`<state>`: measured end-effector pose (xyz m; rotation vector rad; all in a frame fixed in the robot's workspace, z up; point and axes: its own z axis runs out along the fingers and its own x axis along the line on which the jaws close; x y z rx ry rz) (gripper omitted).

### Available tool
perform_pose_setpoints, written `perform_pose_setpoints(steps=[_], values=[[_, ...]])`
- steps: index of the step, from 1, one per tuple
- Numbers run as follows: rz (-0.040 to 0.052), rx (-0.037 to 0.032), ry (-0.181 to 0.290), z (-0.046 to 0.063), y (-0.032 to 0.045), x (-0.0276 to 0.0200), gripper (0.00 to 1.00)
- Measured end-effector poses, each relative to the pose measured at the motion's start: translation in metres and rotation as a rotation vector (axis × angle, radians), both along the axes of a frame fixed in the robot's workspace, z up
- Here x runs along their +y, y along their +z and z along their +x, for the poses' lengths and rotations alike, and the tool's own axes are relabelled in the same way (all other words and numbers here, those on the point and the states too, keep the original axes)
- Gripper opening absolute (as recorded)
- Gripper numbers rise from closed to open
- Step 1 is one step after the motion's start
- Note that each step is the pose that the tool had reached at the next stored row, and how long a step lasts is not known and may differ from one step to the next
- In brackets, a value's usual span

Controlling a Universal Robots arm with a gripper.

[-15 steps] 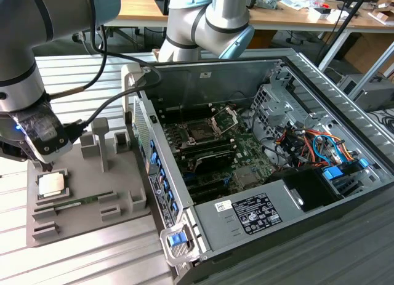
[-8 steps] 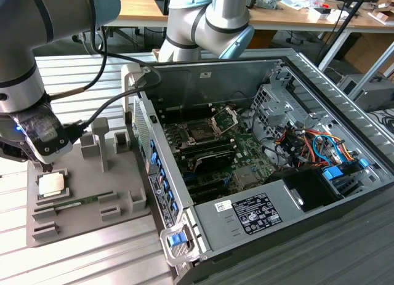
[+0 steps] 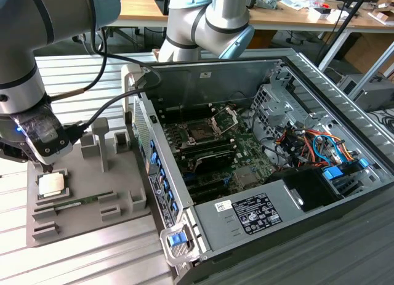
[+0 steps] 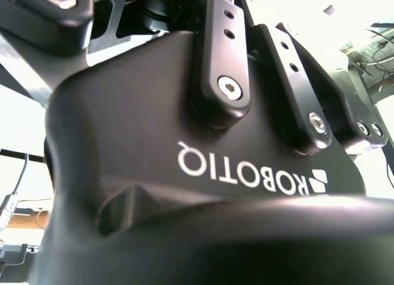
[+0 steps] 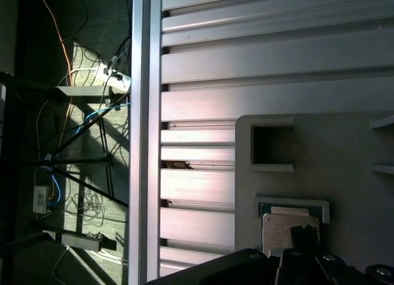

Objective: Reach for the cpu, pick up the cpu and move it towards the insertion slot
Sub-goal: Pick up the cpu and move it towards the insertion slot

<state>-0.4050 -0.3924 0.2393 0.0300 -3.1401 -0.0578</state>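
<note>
Jaws low over cpu (image 3: 51,184), in grey tray (image 3: 114,177)

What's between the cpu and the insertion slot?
In the exterior view, raised blocks of the grey tray and the computer's case wall stand between the cpu and the insertion slot.

Wooden desks (image 3: 138,5), slatted metal tabletop (image 3: 80,260), cables (image 5: 80,119) on dark floor (image 5: 98,20)
</note>
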Motion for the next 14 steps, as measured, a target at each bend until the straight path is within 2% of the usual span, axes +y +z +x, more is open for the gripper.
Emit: perform_pose_setpoints(steps=[14], values=[[0.0000,0.0000,0.000,0.0000,-0.0060,0.0000,0.11]])
